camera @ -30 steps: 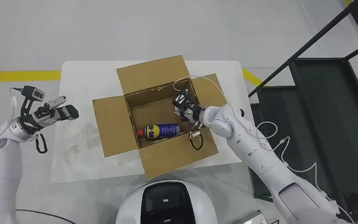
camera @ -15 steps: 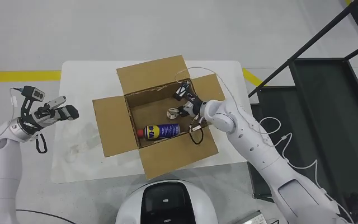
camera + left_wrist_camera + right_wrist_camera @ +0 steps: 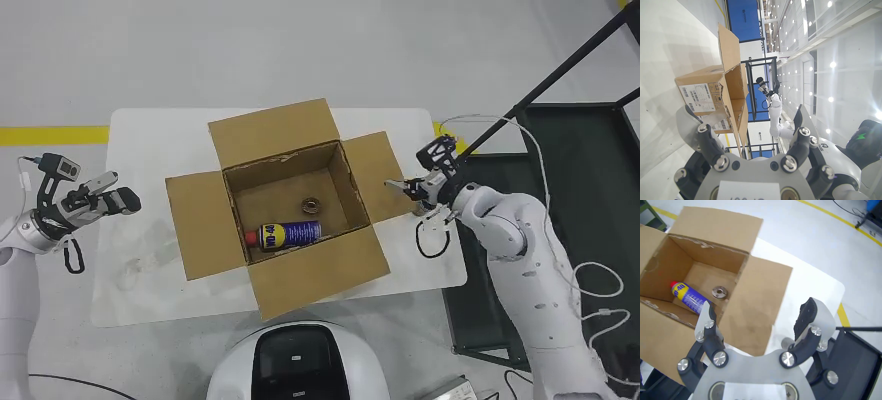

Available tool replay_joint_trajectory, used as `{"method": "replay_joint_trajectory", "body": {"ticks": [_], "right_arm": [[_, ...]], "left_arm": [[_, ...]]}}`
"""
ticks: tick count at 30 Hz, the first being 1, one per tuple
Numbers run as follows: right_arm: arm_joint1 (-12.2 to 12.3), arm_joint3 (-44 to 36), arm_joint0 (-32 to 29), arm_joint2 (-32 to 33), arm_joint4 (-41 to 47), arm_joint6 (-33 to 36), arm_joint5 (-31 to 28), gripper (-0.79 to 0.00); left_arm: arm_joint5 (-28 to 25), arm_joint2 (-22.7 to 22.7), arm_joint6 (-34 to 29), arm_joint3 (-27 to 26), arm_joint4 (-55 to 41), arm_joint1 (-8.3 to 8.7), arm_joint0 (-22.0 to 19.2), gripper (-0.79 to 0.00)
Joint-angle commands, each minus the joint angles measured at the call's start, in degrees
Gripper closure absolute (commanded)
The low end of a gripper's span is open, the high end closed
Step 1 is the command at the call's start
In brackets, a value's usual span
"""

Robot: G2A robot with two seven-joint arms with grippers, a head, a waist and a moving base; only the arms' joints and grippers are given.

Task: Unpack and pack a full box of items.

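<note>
Because the right gripper (image 3: 402, 188) hangs empty with its fingers spread wide, over the table (image 3: 150, 135) just beside the right flap of the box (image 3: 286, 130), any reach inside would best drop straight down between the walls, clear of that flap. On the box floor the spray can (image 3: 284, 235) lies on its side, with the metal ring (image 3: 310, 207) near it. The can is a smooth, glossy cylinder with a red cap. It would likely roll, so a grip across its middle suits. The ring is flat, dull grey and low, and probably harder to pinch. The cardboard edges are torn and ragged. At the table's left edge the left gripper (image 3: 118, 193) holds nothing, its fingers spread, well apart from the box.
</note>
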Motion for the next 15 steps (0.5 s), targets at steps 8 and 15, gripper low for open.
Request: {"method": "replay_joint_trajectory", "body": {"ticks": [8, 15], "right_arm": [[1.0, 3.7, -7.3, 6.7, -3.4, -0.4, -0.5, -0.785], [1.1, 11.0, -7.0, 4.9, -5.7, -1.7, -0.6, -0.785]], "left_arm": [[0.0, 0.0, 0.0, 0.0, 0.0, 0.0, 0.0, -0.785], [0.0, 0.0, 0.0, 0.0, 0.0, 0.0, 0.0, -0.785]]}}
